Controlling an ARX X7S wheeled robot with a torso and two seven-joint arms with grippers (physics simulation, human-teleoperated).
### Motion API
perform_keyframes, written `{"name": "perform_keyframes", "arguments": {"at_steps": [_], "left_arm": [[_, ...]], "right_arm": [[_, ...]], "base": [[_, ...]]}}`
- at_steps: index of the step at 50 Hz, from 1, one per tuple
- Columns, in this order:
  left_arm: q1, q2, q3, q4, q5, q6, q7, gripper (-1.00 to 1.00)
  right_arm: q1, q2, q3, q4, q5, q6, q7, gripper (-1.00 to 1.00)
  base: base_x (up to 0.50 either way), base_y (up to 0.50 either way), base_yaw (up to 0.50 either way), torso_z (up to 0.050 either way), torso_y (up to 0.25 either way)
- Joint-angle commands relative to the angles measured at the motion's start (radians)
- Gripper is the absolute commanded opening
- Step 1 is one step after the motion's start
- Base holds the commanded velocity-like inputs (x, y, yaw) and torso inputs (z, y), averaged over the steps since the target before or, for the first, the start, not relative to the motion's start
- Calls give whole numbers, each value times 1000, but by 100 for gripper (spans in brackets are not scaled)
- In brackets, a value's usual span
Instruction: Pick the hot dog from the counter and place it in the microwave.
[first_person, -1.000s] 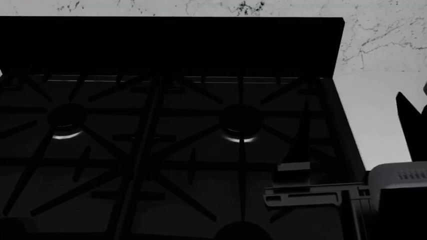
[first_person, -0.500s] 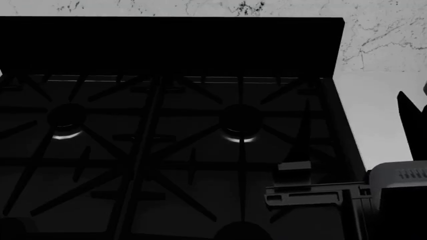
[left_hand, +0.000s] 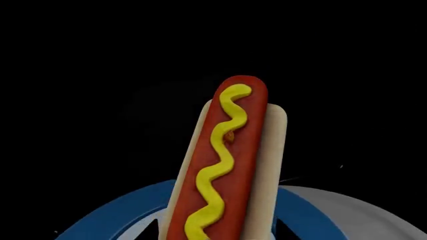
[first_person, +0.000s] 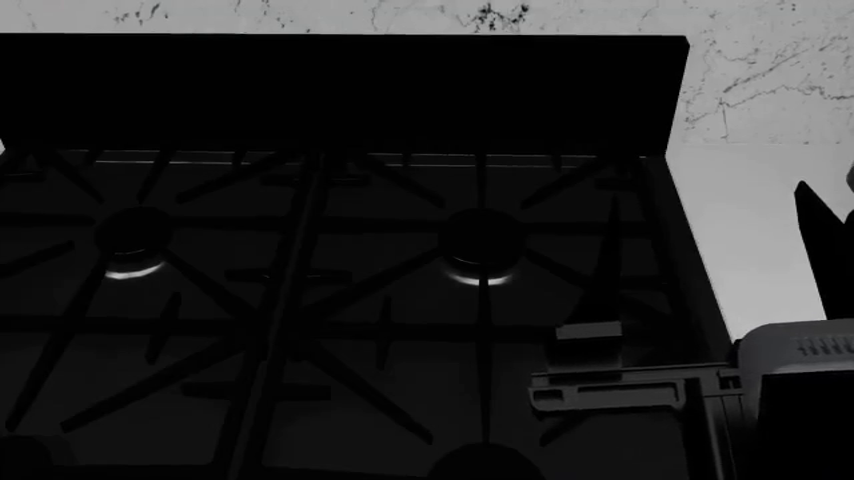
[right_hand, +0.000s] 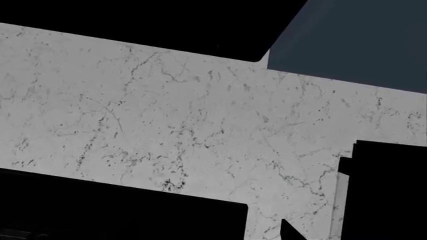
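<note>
Black stovetop (first_person: 334, 300), white counter (first_person: 761, 220) beside, hot dog (left_hand: 227, 165) against darkness

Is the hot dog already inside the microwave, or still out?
Cannot tell. The left wrist view shows the hot dog over a blue-and-white round plate against blackness; the head view shows the stovetop and counter, but no hot dog.

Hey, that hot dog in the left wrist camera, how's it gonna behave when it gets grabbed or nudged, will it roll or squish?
The hot dog has a pale bun that looks soft, so a hard squeeze would probably dent it. Its long rounded shape may roll sideways if pushed. The sausage sits in the bun's open top, so it might slip out if tilted.
</note>
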Motion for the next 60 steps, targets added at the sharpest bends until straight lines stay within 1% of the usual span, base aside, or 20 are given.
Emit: {"name": "perform_keyframes", "arguments": {"at_steps": [1,18,19,45,50,60], "left_arm": [[26,0,-3,-23,-12,-80,4,-100],[43,-6,1,-23,0,-162,-13,-100],[41,0,6,-23,0,-164,4,100],[33,0,9,-23,-4,-137,14,100],[15,0,-9,-23,-15,-130,11,100],[-5,2,-51,-22,-30,-62,11,100]], "right_arm": [[3,2,-5,4,0,-3,1,100],[-1,9,-2,-1,7,-4,7,100],[0,10,-4,0,6,-5,5,100],[-1,17,-10,-5,13,-8,11,100],[7,19,-11,-8,18,-1,15,100],[-2,22,-11,-5,15,-12,12,100]], "base": [[0,0,0,0,0],[-1,0,1,0,0],[0,0,0,0,0],[-2,0,0,0,0],[0,0,0,0,0],[0,0,0,0,0]]}}
